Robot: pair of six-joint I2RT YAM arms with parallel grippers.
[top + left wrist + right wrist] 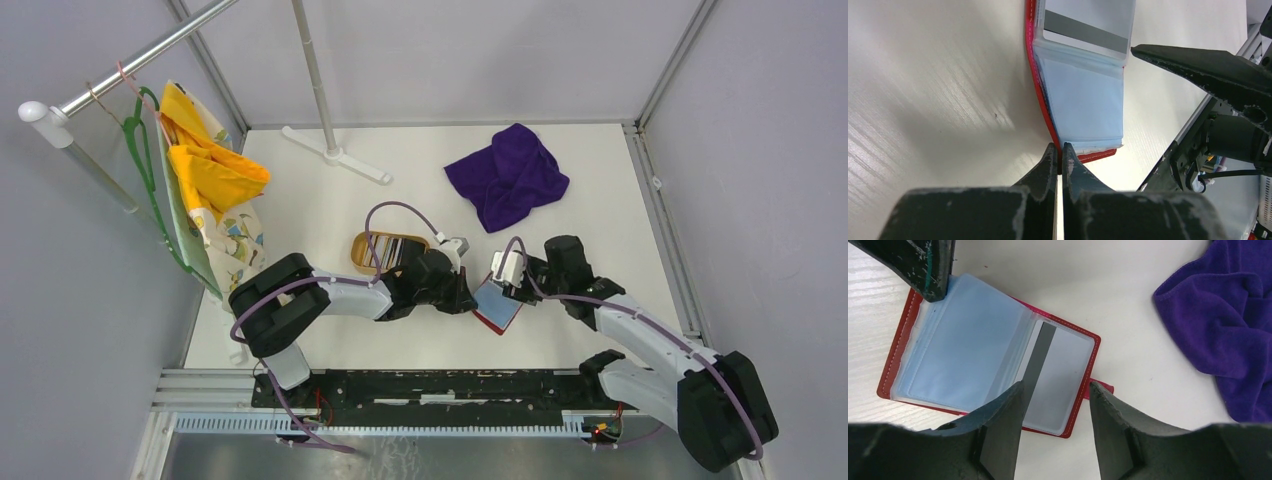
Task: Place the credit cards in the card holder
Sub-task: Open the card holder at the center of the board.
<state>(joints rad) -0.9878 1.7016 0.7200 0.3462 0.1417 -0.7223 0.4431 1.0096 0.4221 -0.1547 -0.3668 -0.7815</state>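
One red card holder [958, 360], one grey card [1060, 380] in it, one purple cloth [508, 175], one wooden tray [358, 255].

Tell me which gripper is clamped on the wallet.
The left gripper: it is pinched shut on the edge of the red wallet, while the right gripper hangs open above the card.

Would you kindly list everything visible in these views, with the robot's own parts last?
card holder: one, red, open on the table between the arms
credit card: one, grey with dark stripe, in a clear sleeve of the holder
tray: one, tan, behind the left arm
cards: count unclear, dark and light, in the tray
cloth: one, purple, far right
fabrics: two, yellow and patterned, hanging far left
hanger: one, green, far left
stand: one, white, far centre
left end effector: black, shut on the holder's edge
right end effector: black, open over the card
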